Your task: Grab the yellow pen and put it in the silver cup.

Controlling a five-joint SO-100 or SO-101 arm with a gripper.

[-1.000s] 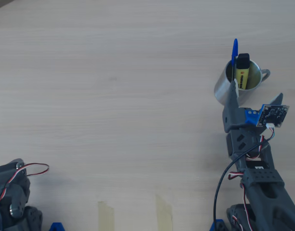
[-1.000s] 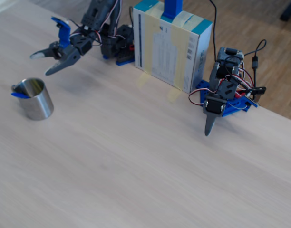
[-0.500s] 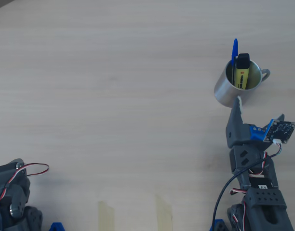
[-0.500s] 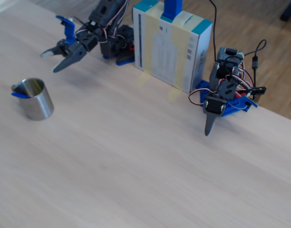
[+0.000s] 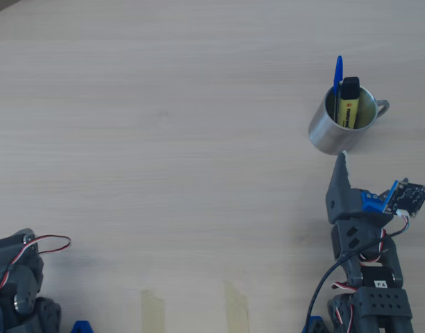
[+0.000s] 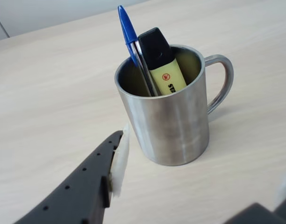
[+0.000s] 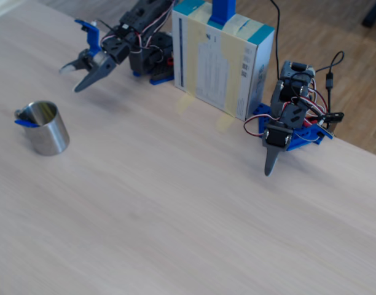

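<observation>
pen: the yellow pen [image 6: 164,70] is already standing in the silver cup [image 6: 173,128], black cap up, leaning on the far rim. Looks like the drop worked, since the barrel is well down inside.

cup: upright on the wooden table [image 5: 164,125], handle to the right in the wrist view. It sits far right in the overhead view.

other stuff in cup: a thin blue ballpoint [image 6: 131,39] shares the cup, touching the highlighter's left side.

gripper: the gripper [image 7: 83,69] is empty with its fingers spread apart, hanging above the table just near of the cup in the overhead view, not touching it. Nothing left to hold, I'd say.

second arm: another arm [image 7: 286,126] sits parked beside a cardboard box [image 7: 222,58], well away.

progress: basically done, I think.
</observation>
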